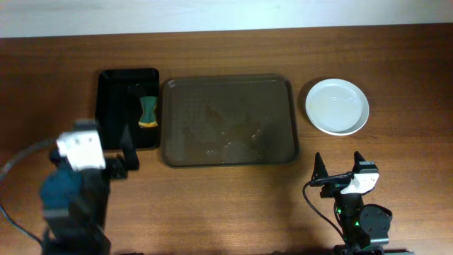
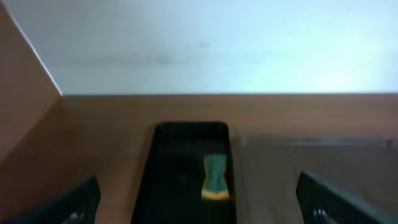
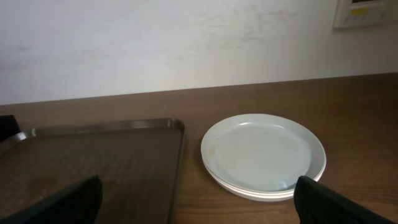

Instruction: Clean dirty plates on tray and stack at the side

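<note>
Judging from the bare tray and the stack beside it, the cleaning looks finished, and the step in hand is to rest both arms clear without disturbing anything.

Nearest, at the lower right of the overhead view, the right gripper (image 1: pixel 338 166) has its jaws wide apart and holds nothing. At the lower left, the left gripper (image 2: pixel 200 208) is equally spread and empty, its two fingers showing only at the bottom corners of its own wrist view.

Beyond them, in the middle of the overhead view, the tray (image 1: pixel 226 80) carries no plate. Its glossy floor shows faint streaks, possibly moisture, though that cannot be told for sure.

Right of the tray and apart from its rim, the plates (image 1: pixel 337 106) sit on the table as one stack. In the right wrist view more than one rim edge shows, closely aligned, and the top plate looks plain white with no clear orange smear. How many lie beneath cannot be counted with certainty.

Left of the tray, the black tray (image 1: pixel 113 106) holds a green and yellow sponge (image 1: pixel 147 112) near its right wall.

To do this well, each arm should hang low in the frame with jaws apart, well away from the stack, since a nudge could slide the rims out of line.
</note>
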Robot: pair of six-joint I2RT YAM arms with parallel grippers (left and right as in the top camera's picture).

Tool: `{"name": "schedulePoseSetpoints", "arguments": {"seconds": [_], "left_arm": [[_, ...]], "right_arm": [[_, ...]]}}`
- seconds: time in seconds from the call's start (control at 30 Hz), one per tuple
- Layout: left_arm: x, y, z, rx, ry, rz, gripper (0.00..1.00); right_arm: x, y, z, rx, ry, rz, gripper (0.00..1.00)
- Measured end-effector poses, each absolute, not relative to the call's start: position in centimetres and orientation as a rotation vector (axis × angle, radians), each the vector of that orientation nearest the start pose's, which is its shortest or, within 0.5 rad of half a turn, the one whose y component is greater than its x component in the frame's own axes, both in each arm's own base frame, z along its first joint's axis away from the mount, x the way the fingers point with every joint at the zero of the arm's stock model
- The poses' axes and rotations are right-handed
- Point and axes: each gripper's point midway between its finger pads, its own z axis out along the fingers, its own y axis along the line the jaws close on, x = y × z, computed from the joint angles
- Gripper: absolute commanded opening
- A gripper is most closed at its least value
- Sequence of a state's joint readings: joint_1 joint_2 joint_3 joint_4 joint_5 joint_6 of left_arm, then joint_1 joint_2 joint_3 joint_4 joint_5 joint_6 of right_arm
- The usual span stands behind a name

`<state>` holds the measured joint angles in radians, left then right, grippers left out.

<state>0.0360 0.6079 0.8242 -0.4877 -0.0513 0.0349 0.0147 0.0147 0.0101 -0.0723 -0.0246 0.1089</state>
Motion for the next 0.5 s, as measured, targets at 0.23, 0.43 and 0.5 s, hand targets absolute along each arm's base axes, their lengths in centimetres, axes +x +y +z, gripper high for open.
{"name": "schedulePoseSetpoints", "arguments": {"seconds": [0.23,0.43,0.5], "left_arm": [[23.7,1.8,25.1,0.003,1.729,0.132,0.99],[23.7,1.7,22.8,0.04,1.626,0.172,0.99],[23.8,1.7,22.0,0.056,1.601,0.189,0.99]], "right_arm": [[24.6,0.8,15.8,0.059,1.647,0.115,0.98],[24.6,0.8,15.8,0.059,1.647,0.115,0.98],[24.6,0.8,15.8,0.059,1.647,0.115,0.98]]}}
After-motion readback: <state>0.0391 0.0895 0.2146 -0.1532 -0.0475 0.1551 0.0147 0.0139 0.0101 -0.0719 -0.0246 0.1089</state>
